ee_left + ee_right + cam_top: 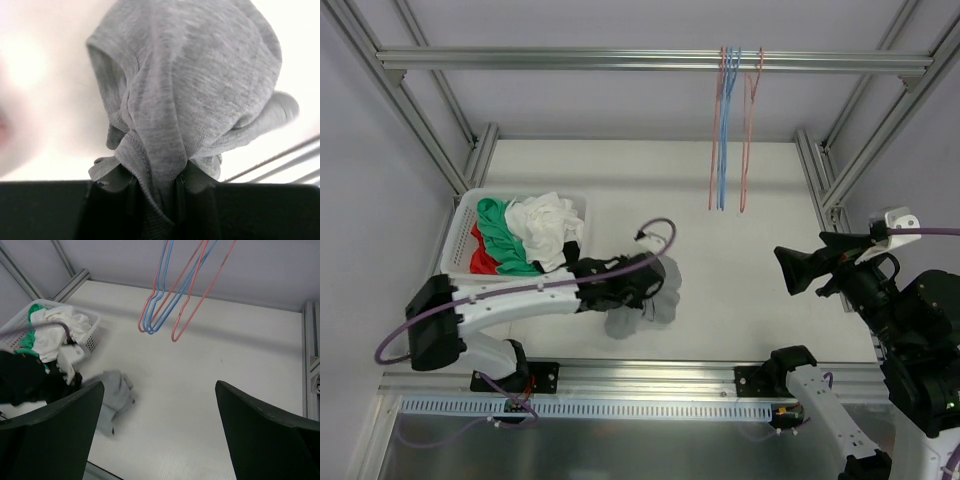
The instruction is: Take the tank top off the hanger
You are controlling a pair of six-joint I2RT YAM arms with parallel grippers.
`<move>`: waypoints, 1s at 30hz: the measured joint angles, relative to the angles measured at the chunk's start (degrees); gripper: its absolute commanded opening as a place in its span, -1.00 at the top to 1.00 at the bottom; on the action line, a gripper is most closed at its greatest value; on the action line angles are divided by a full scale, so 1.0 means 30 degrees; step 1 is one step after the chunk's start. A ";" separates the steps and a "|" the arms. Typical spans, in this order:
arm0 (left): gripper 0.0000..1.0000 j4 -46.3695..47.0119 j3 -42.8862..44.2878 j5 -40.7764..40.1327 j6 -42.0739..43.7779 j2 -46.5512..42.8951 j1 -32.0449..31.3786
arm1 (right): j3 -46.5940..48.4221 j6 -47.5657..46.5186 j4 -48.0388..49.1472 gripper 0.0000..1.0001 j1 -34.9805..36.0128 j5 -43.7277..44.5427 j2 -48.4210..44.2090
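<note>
The grey tank top (645, 300) is held bunched above the white table, off any hanger. My left gripper (645, 285) is shut on it; in the left wrist view the grey fabric (190, 90) is pinched between the dark fingers (195, 182) and spreads away from them. It also shows in the right wrist view (112, 397). Four bare hangers, two pink and two blue (730, 130), hang from the top rail, also seen in the right wrist view (170, 295). My right gripper (800, 270) is open and empty, raised at the right side.
A white basket (460, 225) with green, white and red clothes stands at the left, just behind my left arm; it shows in the right wrist view (90, 335). Aluminium frame posts (815, 175) border the table.
</note>
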 measured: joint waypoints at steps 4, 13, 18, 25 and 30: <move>1.00 -0.1282 0.1690 -0.1756 -0.0087 -0.3963 0.3577 | -0.0867 0.0087 0.0277 -0.99 0.0000 -0.0204 -0.0641; 1.00 -0.3402 0.6069 -0.3796 0.0036 -0.7388 1.2568 | -0.1698 0.0211 0.0954 -0.99 0.0000 -0.0590 -0.0794; 1.00 -0.4291 0.6120 -0.2586 -0.0058 -0.7038 1.8527 | -0.2295 0.0430 0.1574 -0.99 0.0000 -0.1158 -0.0867; 1.00 -0.4269 0.5872 -0.0299 -0.0685 -0.4758 2.3984 | -0.3184 0.0838 0.2535 -0.99 0.0000 -0.2331 -0.1311; 1.00 -0.3308 0.3162 0.0685 -0.1712 -0.3257 2.4829 | -0.3920 0.1137 0.3235 -0.99 0.0000 -0.3140 -0.1552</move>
